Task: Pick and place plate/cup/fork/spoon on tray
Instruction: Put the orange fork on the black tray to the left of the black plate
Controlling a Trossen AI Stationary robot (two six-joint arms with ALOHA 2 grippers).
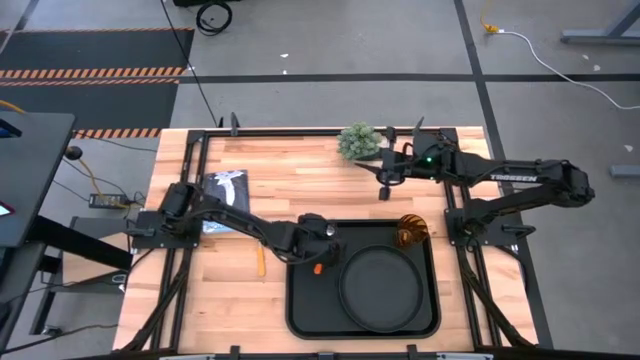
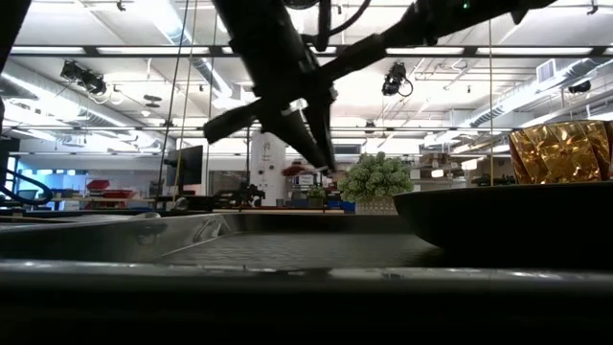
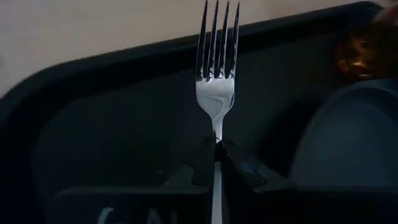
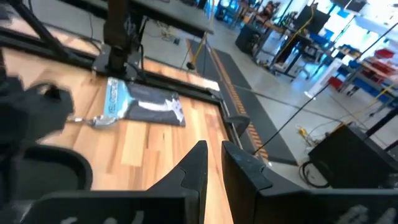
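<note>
My left gripper (image 1: 322, 250) is over the left part of the black tray (image 1: 305, 310) and is shut on the fork (image 3: 216, 68). The fork's orange handle (image 1: 318, 268) shows behind the fingers. The black plate (image 1: 380, 288) lies on the tray's right part. The amber cup (image 1: 411, 232) stands in the tray's far right corner. The orange-handled spoon (image 1: 262, 262) lies on the table just left of the tray. My right gripper (image 1: 385, 185) hangs over the far part of the table near the plant, fingers close together and empty. My left gripper pinches the fork's thin metal neck (image 3: 216, 142), just behind the tined head, between its two fingers. The fork lies along the fingers, its tines pointing away past the fingertips toward the tray's far rim. It appears to be lifted clear of the tray floor.
A small green potted plant (image 1: 358, 140) stands at the table's far edge beside the right gripper. A blue and white packet (image 1: 225, 190) lies on the table's left part. Bare tray floor (image 3: 124, 137) lies under and left of the fork.
</note>
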